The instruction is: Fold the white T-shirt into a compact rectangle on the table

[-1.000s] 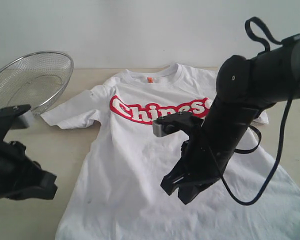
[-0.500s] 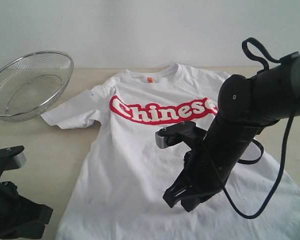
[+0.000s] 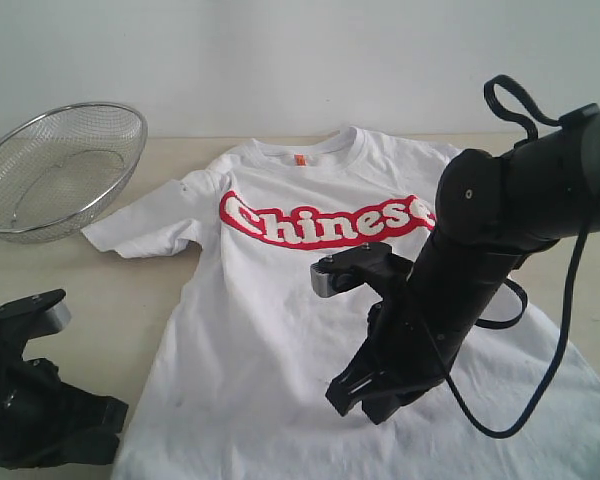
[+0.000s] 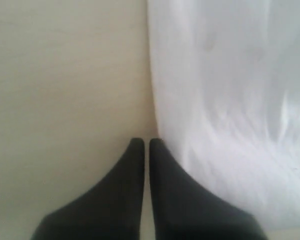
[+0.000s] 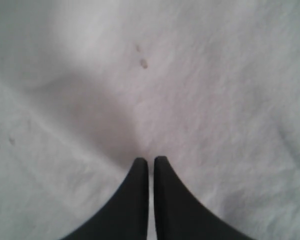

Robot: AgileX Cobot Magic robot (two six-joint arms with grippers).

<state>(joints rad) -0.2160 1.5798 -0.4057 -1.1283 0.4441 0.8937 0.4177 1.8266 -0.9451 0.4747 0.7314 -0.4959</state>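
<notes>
On the table (image 3: 130,290), the white T-shirt (image 3: 270,300) runs off-frame below (left fingers (image 4: 130,190) and right fingers (image 5: 137,200) closed, empty).

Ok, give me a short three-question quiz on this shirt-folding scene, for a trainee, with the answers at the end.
1. True or false: the white T-shirt lies spread on the table, red lettering up, with no fold made yet.
2. Where is the tip of the left claw? A) on the red lettering B) at the shirt's side edge C) on the collar
3. Fill in: the right claw, with only white cloth beneath it, is ___ (open or shut).
Key: 1 true; 2 B; 3 shut.
</notes>
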